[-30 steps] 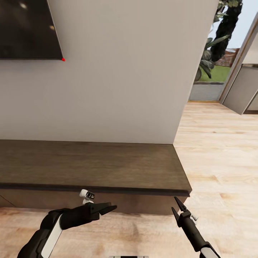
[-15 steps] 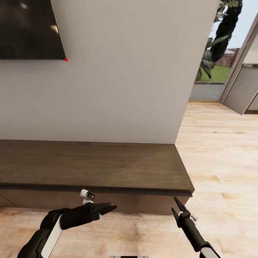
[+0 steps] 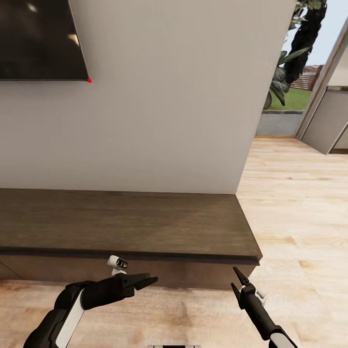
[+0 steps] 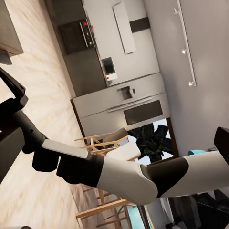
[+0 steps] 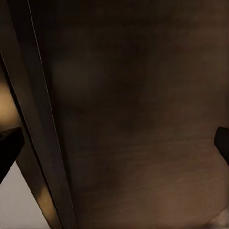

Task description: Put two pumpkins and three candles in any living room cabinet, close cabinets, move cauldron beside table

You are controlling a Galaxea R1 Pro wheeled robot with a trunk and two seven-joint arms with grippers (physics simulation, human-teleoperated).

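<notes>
While both tools hover near the closed cabinet [image 3: 145, 227], left tool [image 3: 151, 281] looks apart, right tool [image 3: 236, 279] apart too.

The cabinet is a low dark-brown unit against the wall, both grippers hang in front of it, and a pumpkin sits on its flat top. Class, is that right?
Not quite. The head view shows nothing on the flat top of the cabinet. The rest holds: it is low, dark brown, against the wall, with the left gripper and right gripper hanging in front of it.
</notes>
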